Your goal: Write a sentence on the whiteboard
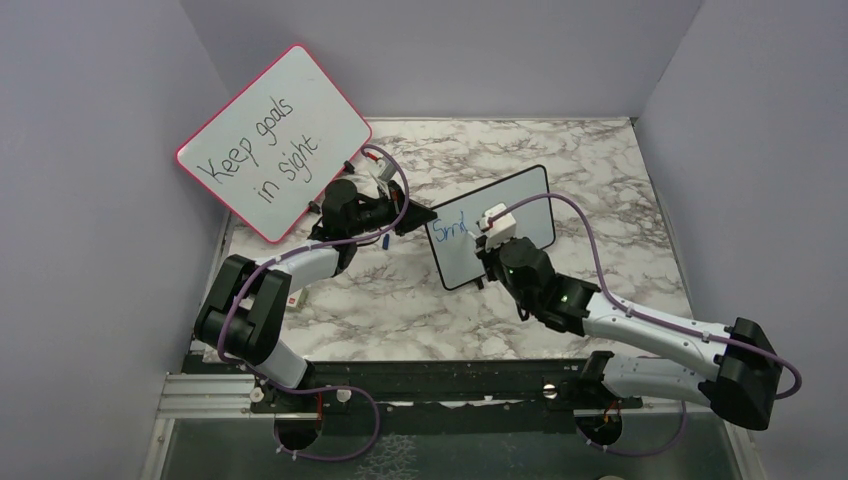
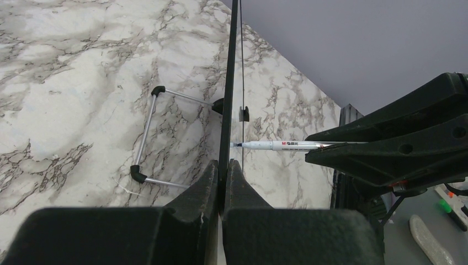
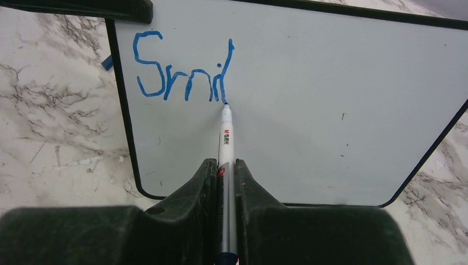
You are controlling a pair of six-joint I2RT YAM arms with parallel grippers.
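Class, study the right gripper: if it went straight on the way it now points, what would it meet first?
The whiteboard: the marker clamped in the right gripper has its tip on the board's face, at the foot of the blue writing.

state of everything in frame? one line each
whiteboard: upright on its stand, edge pinched
stand: folded out on the table
sentence: unfinished, reads "Smil" in blue
marker: uncapped, tip on the whiteboard at the last stroke's foot
left fingers: shut on the whiteboard's edge
right fingers: shut on the marker
red board: tilted, back left, reads "Keep goals in sight"
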